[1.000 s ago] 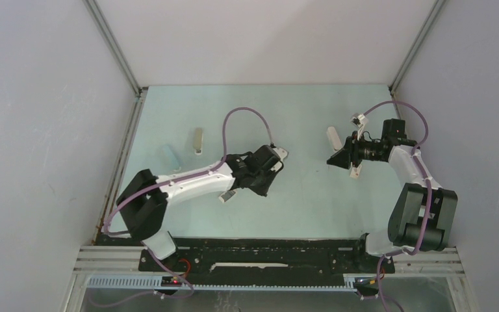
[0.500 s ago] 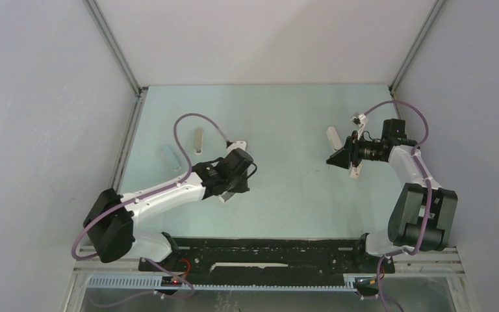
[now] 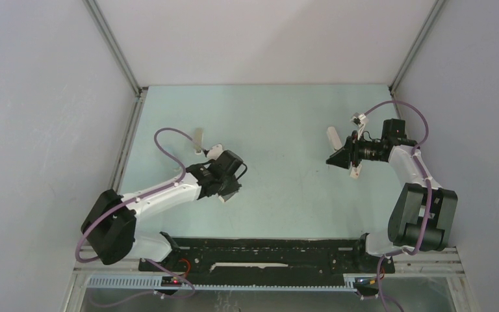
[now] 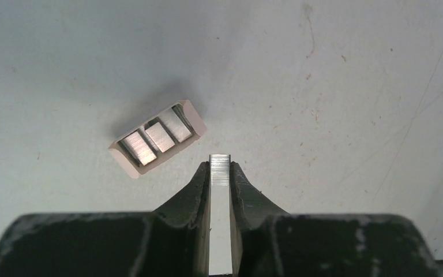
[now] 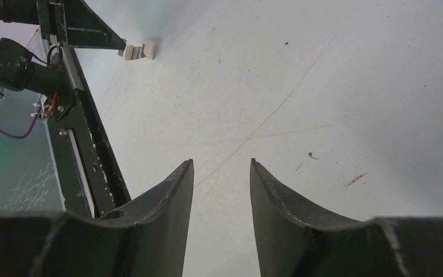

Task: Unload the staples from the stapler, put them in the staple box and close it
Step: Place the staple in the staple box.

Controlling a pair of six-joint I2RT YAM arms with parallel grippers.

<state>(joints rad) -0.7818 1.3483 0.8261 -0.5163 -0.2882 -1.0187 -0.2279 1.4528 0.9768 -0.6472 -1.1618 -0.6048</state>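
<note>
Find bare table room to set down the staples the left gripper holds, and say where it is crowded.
Widest free patch: mid table, between the left gripper, shut on the staples, and the open right gripper. The far strip along the back wall is bare. Crowded: around the small box and beige bar on the left, and by the stapler.

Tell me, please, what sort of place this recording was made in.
Probably a laboratory robot cell: plain pale walls on aluminium framing enclose a scuffed table, with the left arm and right arm bolted to a rail at its near edge.
</note>
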